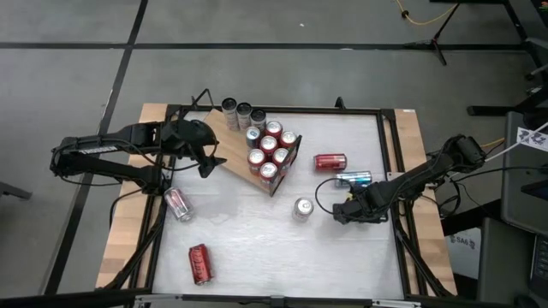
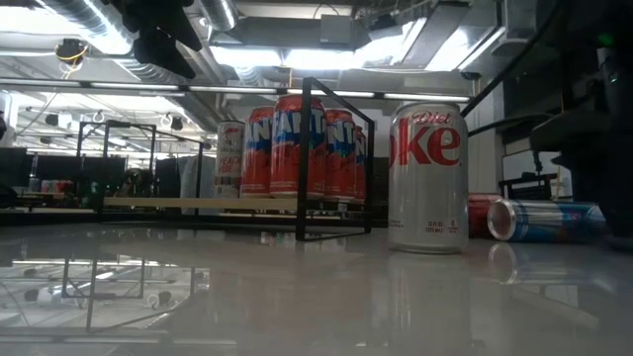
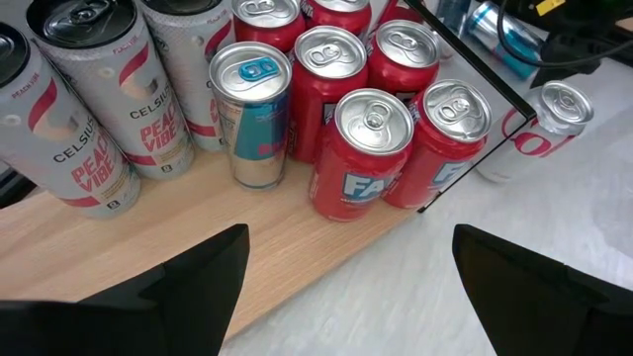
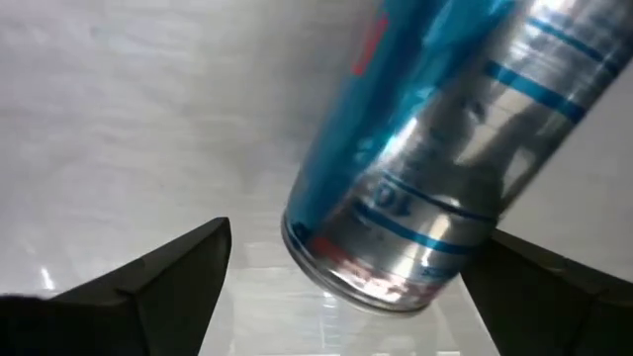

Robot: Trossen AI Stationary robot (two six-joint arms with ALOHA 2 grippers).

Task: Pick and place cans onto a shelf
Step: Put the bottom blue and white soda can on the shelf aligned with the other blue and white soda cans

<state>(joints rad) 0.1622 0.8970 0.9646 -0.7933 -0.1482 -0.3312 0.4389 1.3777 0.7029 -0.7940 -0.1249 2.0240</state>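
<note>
Right gripper sits low over the white tabletop with its fingers spread wide, grasping nothing — the blue-and-silver can lies on its side just ahead of them, between the two tips in the right wrist view. From above, this can rests near the table's right side, just below a red can also lying flat. Left gripper hovers over the bare near half of the shelf, fingers likewise apart and empty.

The shelf is a light wooden board set at an angle near the table's far edge, its black frame at the right-hand end. Upright on it: three slim silver cans in a row, a short blue-topped can, and a cluster of red cans packed against the frame.

Off the shelf, a silver can stands upright just left of the right gripper. A pale can lies near the left edge; another red can lies toward the front.

Surface is glossy white with wooden side strips. The floor around the table is grey, with cables and a stand base visible.
</note>
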